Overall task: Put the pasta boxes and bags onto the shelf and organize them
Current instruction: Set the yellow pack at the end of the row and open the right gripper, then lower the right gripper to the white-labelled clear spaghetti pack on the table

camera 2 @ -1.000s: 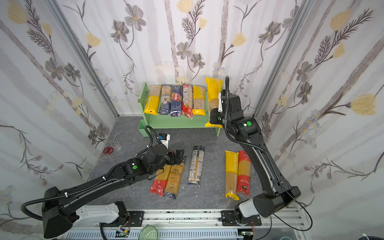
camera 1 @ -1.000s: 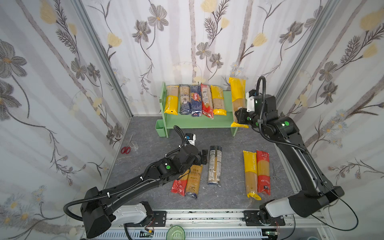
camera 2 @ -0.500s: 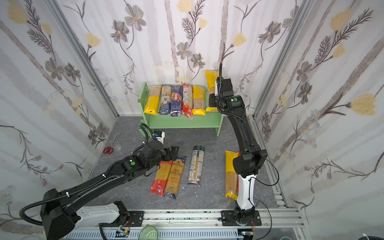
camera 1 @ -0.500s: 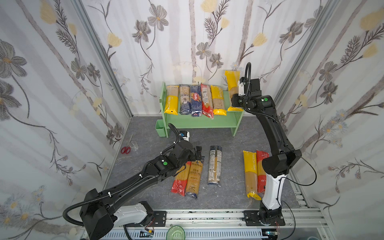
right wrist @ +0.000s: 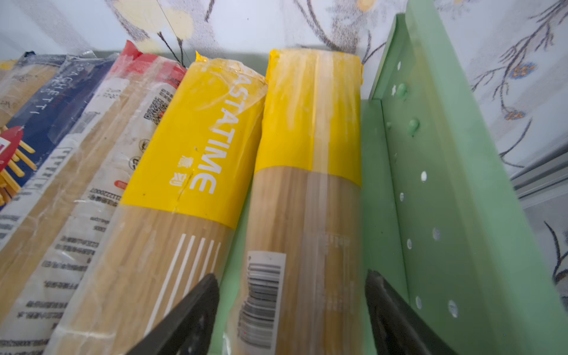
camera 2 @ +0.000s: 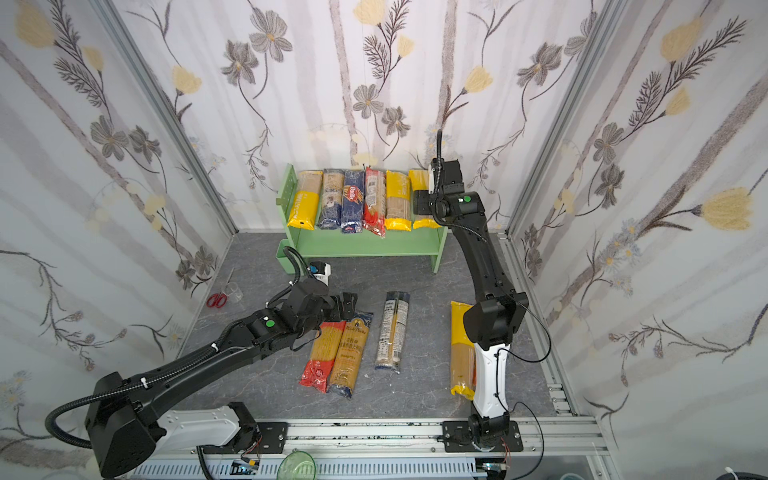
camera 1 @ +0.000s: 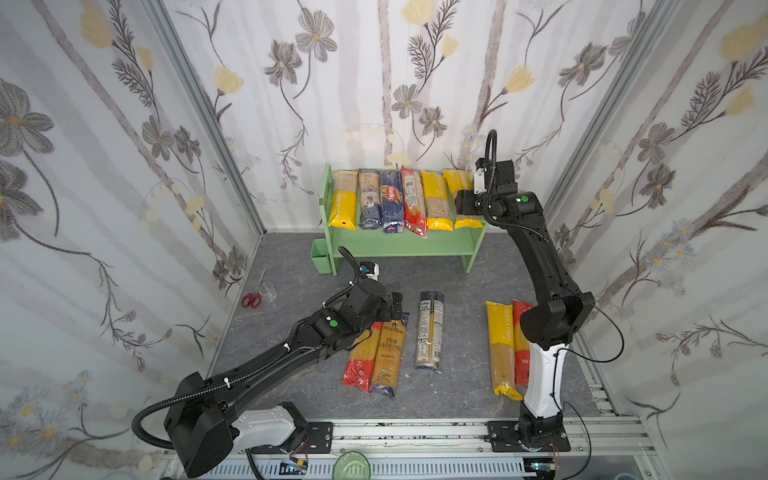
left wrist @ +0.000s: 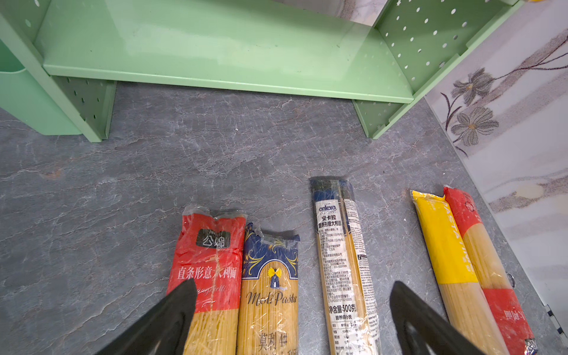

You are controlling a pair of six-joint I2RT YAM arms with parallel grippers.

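- Left jaws, gaping wide and empty, hover over the far ends of a crinkly red-ended bag (left wrist: 209, 252) and a navy-ended bag (left wrist: 270, 276), both lying flat on the grey, stone-veined worktop (camera 1: 291, 266).
- Farther back, the smooth light green shelf (camera 1: 399, 245) carries six long packs (camera 1: 392, 199) side by side on its top tier.
- Right jaws stand parted astride the end yellow-banded bag (right wrist: 307, 153), gripping nothing; the bag lies just beside the perforated side panel (right wrist: 430, 215).

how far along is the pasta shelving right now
Done: six packs lie side by side on the top tier of the shelf. In hand: nothing gripped; the right gripper stands open astride the rightmost yellow pack there, the left gripper open above the red-ended pack. Left: five packs on the table.
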